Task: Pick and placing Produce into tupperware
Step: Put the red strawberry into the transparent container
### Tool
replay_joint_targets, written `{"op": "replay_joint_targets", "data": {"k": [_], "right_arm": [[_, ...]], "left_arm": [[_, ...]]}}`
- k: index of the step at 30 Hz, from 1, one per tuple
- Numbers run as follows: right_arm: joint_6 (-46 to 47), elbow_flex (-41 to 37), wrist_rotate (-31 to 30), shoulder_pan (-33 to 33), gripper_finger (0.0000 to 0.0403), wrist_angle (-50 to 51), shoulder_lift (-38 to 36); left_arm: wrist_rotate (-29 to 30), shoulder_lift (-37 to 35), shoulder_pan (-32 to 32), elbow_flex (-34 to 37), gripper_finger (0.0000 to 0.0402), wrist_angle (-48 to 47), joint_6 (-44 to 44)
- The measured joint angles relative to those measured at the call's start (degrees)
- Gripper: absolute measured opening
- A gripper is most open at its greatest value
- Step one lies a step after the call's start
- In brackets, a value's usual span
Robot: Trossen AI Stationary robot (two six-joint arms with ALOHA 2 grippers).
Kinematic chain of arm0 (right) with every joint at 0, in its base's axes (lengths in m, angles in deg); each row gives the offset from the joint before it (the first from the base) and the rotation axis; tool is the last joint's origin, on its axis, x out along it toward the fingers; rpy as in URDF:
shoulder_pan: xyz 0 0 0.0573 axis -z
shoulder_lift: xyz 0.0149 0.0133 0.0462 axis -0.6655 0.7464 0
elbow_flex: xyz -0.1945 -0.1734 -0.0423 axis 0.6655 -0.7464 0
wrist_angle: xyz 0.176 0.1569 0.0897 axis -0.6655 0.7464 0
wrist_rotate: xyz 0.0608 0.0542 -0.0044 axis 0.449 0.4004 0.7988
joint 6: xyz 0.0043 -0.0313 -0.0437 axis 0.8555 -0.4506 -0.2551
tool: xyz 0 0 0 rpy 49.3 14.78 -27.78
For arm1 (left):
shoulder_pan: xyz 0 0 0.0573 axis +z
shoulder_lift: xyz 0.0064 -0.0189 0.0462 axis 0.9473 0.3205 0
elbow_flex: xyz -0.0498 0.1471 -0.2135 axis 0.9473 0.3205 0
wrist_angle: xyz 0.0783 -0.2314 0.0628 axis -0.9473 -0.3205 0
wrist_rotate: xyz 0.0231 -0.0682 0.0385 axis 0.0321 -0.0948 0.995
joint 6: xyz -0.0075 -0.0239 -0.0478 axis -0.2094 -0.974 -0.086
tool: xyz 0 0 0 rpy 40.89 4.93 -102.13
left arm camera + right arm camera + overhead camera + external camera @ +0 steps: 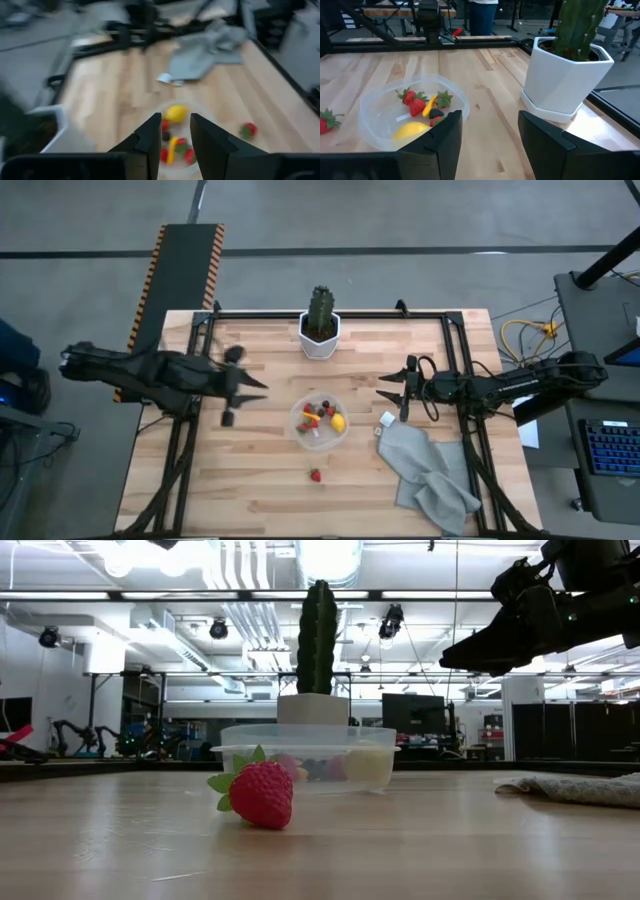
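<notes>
One strawberry point(316, 475) lies outside the tupperware point(300, 432); one lemon point(338, 422) inside.

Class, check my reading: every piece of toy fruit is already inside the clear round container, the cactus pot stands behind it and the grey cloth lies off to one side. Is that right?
Not quite. One strawberry still lies on the table outside the container, as the high view shows. The cactus pot and the grey cloth are as you said.
</notes>
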Motion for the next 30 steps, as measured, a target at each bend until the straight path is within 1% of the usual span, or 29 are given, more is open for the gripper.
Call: {"op": "replay_joint_targets", "data": {"k": [3, 6, 9, 13, 15, 18, 23, 30], "right_arm": [[0.0, 0.0, 0.0, 0.0, 0.0187, -0.1, 0.0], [-0.1, 0.0, 0.0, 0.0, 0.0187, -0.1, 0.0], [0.1, 0.0, 0.0, 0.0, 0.0187, -0.1, 0.0], [0.9, 0.0, 0.0, 0.0, 0.0187, -0.1, 0.0], [0.9, 0.0, 0.0, 0.0, 0.0187, -0.1, 0.0], [0.9, 0.0, 0.0, 0.0, 0.0187, 0.0, 0.0], [2.1, 0.0, 0.0, 0.0, 0.0187, 0.0, 0.0], [3.7, 0.0, 0.0, 0.0, 0.0187, -0.1, 0.0]], "left_arm": [[3.3, -10.9, 0.0, 9.8, 0.0088, 6.6, -2.7], [3.2, -18.9, 0.0, 19.3, 0.0088, 12.3, -3.5], [3.9, -25.6, 0.0, 26.8, 0.0088, 13.0, -5.9], [4.3, -33.4, 0.0, 34.9, 0.0088, 13.4, -8.2], [4.2, -36.7, 0.0, 38.3, 0.0088, 15.2, -9.3], [4.3, -40.7, 0.0, 42.4, 0.0088, 14.9, -9.5], [4.4, -45.1, 0.0, 46.2, 0.0088, 16.1, -9.5], [2.9, -46.2, 0.0, 47.0, 0.0088, 17.3, -9.4]]}}
